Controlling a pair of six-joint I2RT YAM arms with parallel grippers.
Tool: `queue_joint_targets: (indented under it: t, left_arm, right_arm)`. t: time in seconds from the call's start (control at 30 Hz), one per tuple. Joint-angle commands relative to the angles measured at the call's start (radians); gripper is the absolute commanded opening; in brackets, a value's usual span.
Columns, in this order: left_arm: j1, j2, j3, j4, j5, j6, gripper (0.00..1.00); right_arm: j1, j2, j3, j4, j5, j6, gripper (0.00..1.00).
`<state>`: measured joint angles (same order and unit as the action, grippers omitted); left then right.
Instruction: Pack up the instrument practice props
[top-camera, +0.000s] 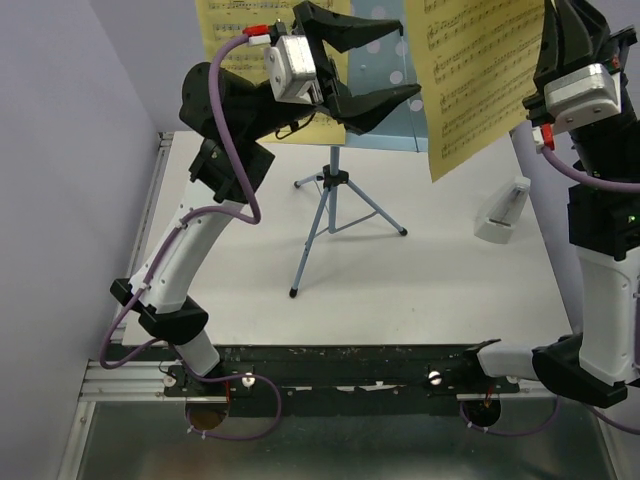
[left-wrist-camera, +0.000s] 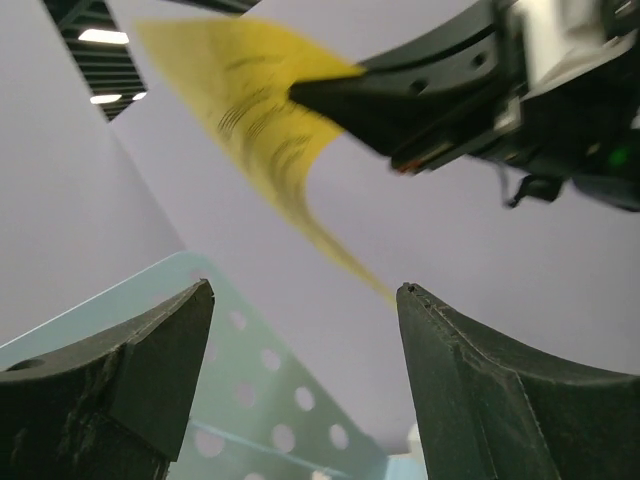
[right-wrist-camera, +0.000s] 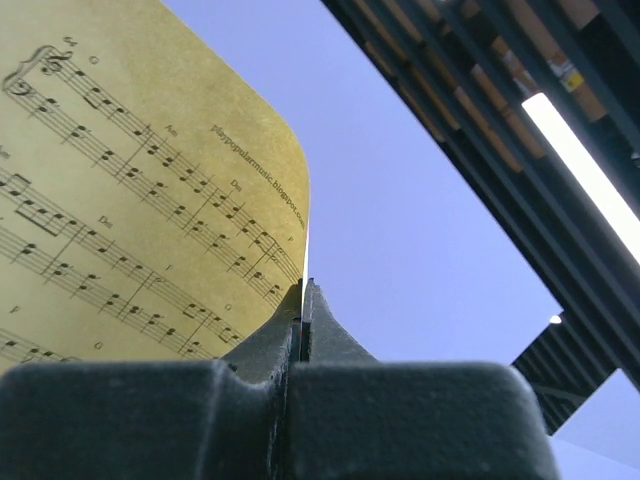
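Far right, above bench (top-camera: 420, 270) | right end effector (right-wrist-camera: 303, 300) pinching yellow sheet-music page (top-camera: 480, 80) aloft | left end effector (top-camera: 405, 58) spread wide, empty, before light-blue music stand (top-camera: 333, 180) at far centre

White shells and black joints clad the left arm (top-camera: 185, 260) at 8 o'clock and the right arm (top-camera: 600, 300) at 3 o'clock. Purple cables (top-camera: 240, 150) end in red plugs (top-camera: 258, 30). Silver-grey motor blocks (top-camera: 292, 65) back black wedge-shaped fingers (left-wrist-camera: 130, 390). A green light (top-camera: 633, 215) glows on the right arm.
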<state>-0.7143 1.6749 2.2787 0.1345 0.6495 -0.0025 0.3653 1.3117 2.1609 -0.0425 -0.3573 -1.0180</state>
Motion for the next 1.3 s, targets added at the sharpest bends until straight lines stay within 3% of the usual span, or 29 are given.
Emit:
queue_joint_targets:
  t: [0.0,0.2,0.43,0.63,0.73,0.83,0.9,0.93,1.0,1.07,1.13,1.27]
  left_arm:
    - [-0.046,-0.029,-0.028,0.037,0.186,-0.149,0.82]
    - [-0.066,-0.026,-0.051,0.030,0.156,-0.185,0.78]
    - [-0.066,-0.009,-0.019,0.010,0.047,-0.162,0.54]
    - [-0.062,-0.012,-0.015,-0.022,0.009,-0.103,0.40]
    - [-0.051,-0.017,-0.016,-0.039,0.009,-0.087,0.29]
    - [-0.037,-0.029,-0.030,-0.049,0.009,-0.067,0.00]
    - [-0.027,-0.037,-0.036,-0.052,0.001,-0.056,0.00]
    - [-0.016,-0.041,-0.036,-0.053,0.004,-0.048,0.00]
    - [0.009,-0.056,-0.033,-0.055,0.015,-0.047,0.00]
    - [0.050,-0.073,-0.007,-0.067,0.036,-0.039,0.00]
    - [0.088,-0.090,0.036,-0.093,0.055,-0.008,0.00]
    - [0.151,-0.130,0.154,-0.200,0.050,0.116,0.00]
  right_arm:
    - [-0.002,-0.025,-0.056,-0.036,-0.046,0.022,0.00]
    - [-0.002,-0.042,-0.095,-0.046,-0.080,0.019,0.00]
    - [-0.002,-0.069,-0.137,-0.051,-0.120,0.022,0.00]
    - [-0.002,-0.140,-0.246,-0.049,-0.184,0.019,0.00]
    - [-0.002,-0.160,-0.269,-0.054,-0.189,0.033,0.00]
    - [-0.002,-0.163,-0.282,-0.050,-0.193,0.051,0.00]
    - [-0.002,-0.167,-0.286,-0.050,-0.196,0.059,0.00]
    - [-0.002,-0.169,-0.294,-0.048,-0.198,0.062,0.05]
    - [-0.002,-0.183,-0.321,-0.030,-0.200,0.075,0.40]
    - [-0.002,-0.204,-0.369,-0.014,-0.186,0.091,0.62]
    - [0.000,-0.230,-0.426,0.009,-0.152,0.155,1.00]
    - [-0.002,-0.304,-0.593,0.010,-0.111,0.229,1.00]
